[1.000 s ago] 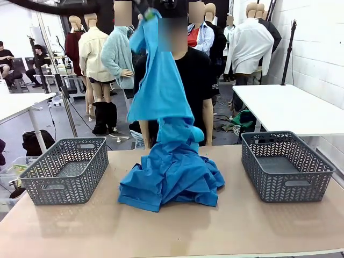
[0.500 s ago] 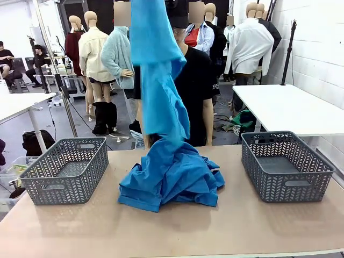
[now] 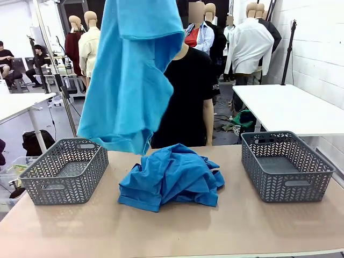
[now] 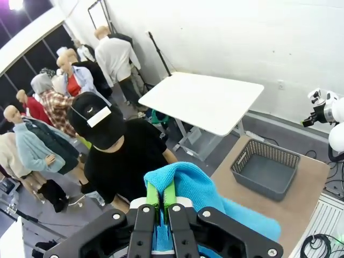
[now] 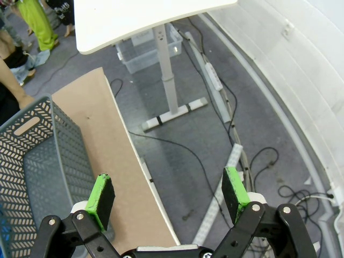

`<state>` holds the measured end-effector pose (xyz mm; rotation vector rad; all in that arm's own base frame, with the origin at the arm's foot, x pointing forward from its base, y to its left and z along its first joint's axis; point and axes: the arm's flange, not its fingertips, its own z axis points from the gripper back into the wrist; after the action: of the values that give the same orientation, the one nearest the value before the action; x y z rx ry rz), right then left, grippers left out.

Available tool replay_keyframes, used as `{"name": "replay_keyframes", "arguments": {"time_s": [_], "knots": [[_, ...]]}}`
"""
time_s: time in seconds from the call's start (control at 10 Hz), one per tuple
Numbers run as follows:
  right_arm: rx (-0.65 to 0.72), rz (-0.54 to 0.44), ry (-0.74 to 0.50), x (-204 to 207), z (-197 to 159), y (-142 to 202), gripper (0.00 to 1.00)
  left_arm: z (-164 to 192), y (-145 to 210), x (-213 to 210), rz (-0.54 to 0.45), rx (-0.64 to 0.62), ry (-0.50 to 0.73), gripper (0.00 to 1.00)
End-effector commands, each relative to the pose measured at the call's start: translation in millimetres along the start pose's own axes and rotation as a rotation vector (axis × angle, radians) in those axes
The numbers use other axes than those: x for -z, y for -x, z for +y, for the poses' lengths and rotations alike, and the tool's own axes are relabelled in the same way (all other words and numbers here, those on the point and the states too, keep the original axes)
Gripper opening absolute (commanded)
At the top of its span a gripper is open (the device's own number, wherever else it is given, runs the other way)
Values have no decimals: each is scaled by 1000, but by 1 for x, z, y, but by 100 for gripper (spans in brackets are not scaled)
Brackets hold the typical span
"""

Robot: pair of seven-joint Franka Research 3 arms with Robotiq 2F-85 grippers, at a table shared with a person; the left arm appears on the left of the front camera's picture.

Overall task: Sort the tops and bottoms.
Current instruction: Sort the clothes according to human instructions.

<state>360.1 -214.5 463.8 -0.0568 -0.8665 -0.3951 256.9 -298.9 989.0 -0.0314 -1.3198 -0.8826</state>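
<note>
Blue soft top [image 3: 129,80] hangs in loose folds, pinched by left claw [image 4: 161,194].

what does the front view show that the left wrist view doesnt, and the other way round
Front view adds the left basket, the heap of blue garments on the table and the held top hanging full length. Left wrist view adds the left gripper shut on that top. Both show the held top, the right basket and the person in black.

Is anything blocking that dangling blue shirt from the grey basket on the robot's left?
Nothing visible. The shirt hangs from the left gripper near that empty basket; the blue pile lies off to its side, mid-table.
</note>
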Motion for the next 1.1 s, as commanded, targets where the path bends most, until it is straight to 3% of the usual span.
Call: {"name": "replay_keyframes", "arguments": {"time_s": [0.0, 1.0], "knots": [[1, 10, -4, 0, -2, 1, 100, 2, -4, -4, -22, -2, -5, 0], [1, 10, -4, 0, -2, 1, 100, 2, -4, -4, -22, -2, -5, 0]]}}
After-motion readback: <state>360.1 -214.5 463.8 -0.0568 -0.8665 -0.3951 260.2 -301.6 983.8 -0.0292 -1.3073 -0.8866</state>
